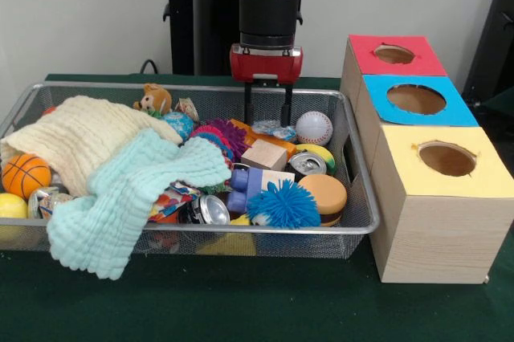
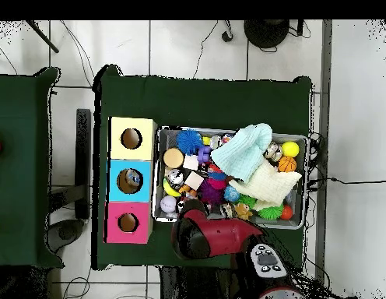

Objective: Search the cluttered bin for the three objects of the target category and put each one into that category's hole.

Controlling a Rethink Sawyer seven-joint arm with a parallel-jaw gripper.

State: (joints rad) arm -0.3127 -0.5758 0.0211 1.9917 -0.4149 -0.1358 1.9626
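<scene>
Nearest the front camera, bare green tablecloth is seen before the bin, whose front rim is overhung by a mint-green cloth. Behind that rim, a crushed silver can, a blue spiky ball and a tan-topped toy burger are packed close together. A cream blanket is spread over the bin's left half, with an orange basketball and a yellow ball wedged beside it at the left edge. Further back, a wooden block, a second can and a baseball are seen, and a small teddy bear lies by the far rim. A crumpled clear plastic item, possibly one of the bottles, is glimpsed beside the baseball; no bottle can be identified with certainty. Little open mesh is left between objects. To the right, just beside the bin, three boxes with holes are lined up: yellow, blue, red. At the far side, the gripper is held vertically above the bin's rear right part, its two fingers parted and empty.
</scene>
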